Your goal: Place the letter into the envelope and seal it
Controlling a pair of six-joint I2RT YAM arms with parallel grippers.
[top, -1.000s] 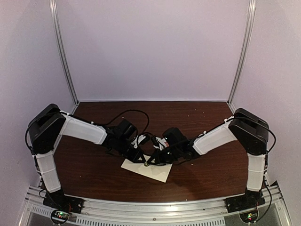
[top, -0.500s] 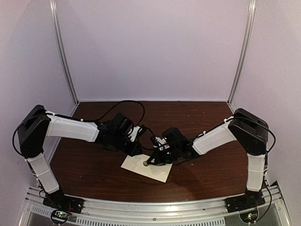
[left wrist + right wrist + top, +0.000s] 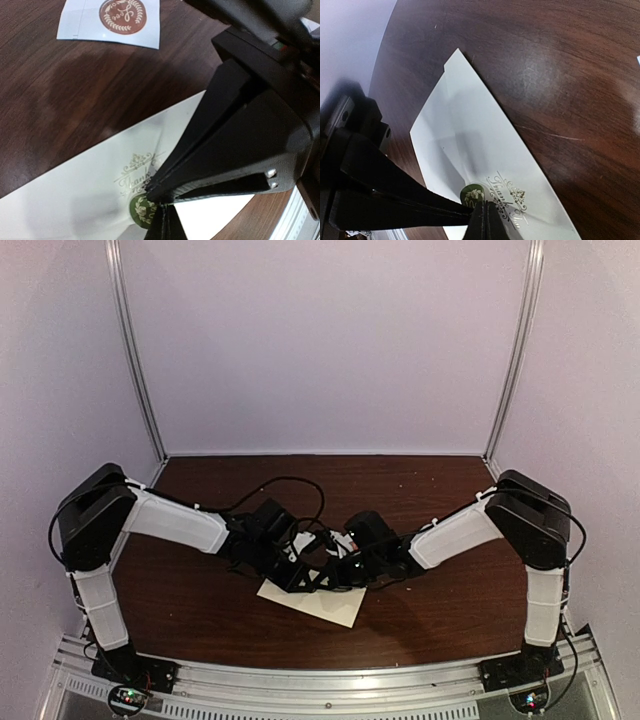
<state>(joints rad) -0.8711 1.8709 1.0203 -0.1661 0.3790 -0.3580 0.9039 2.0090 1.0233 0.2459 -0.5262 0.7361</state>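
Note:
The cream envelope [image 3: 338, 606] lies flat on the dark wooden table with its pointed flap folded down [image 3: 75, 200] [image 3: 470, 120]. A green round sticker [image 3: 136, 210] [image 3: 470, 193] sits at the flap's tip, beside gold "Thank You" print. My left gripper [image 3: 305, 584] [image 3: 163, 222] is shut, tips down on the sticker's edge. My right gripper [image 3: 322, 583] [image 3: 483, 215] is shut too, its tips meeting the left's at the same spot. Neither has anything between its fingers. The letter is out of view.
A white backing strip with a brown round sticker [image 3: 111, 19] lies on the table beyond the envelope. Tangled cables [image 3: 290, 500] arch over both wrists. The table's front edge [image 3: 330, 665] is close in front of the envelope.
Half a second ago the left gripper had lifted back off the envelope, leaving the sticker uncovered. It has since come down again onto the sticker. The right gripper has stayed put.

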